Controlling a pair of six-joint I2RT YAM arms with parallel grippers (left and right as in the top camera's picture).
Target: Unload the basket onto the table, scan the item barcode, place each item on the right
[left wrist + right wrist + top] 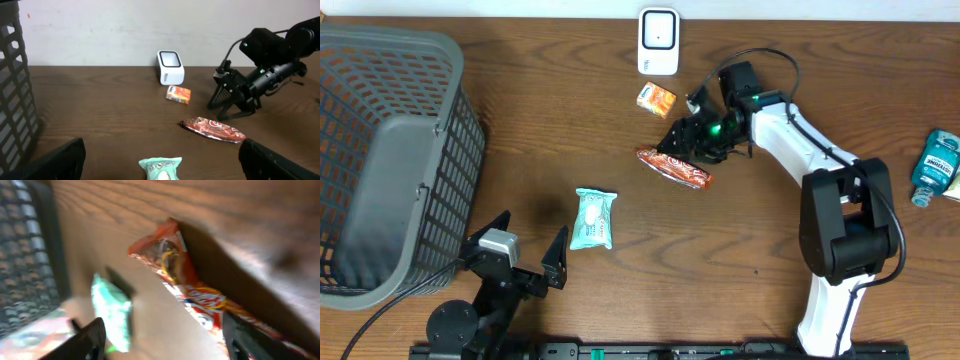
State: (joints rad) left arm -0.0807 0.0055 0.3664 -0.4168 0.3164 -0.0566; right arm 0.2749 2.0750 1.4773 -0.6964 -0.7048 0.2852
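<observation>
Overhead: right pincer point(678, 142) open, empty, snack packet point(674, 168) lying just beyond its tips; left wrist: packet untouched just beside the spread jaws; right wrist: packet ahead between 2 fingers point(89, 339), likely light, crinkly, slippery, so pinch across its middle.

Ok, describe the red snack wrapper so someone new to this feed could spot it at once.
From the white scanner at the top of the overhead view, come down past the small orange box. The snack wrapper lies flat just below it, beside the right gripper. It alone is long, crinkled and red-brown; the box is short and orange, the other packet pale green.
</observation>
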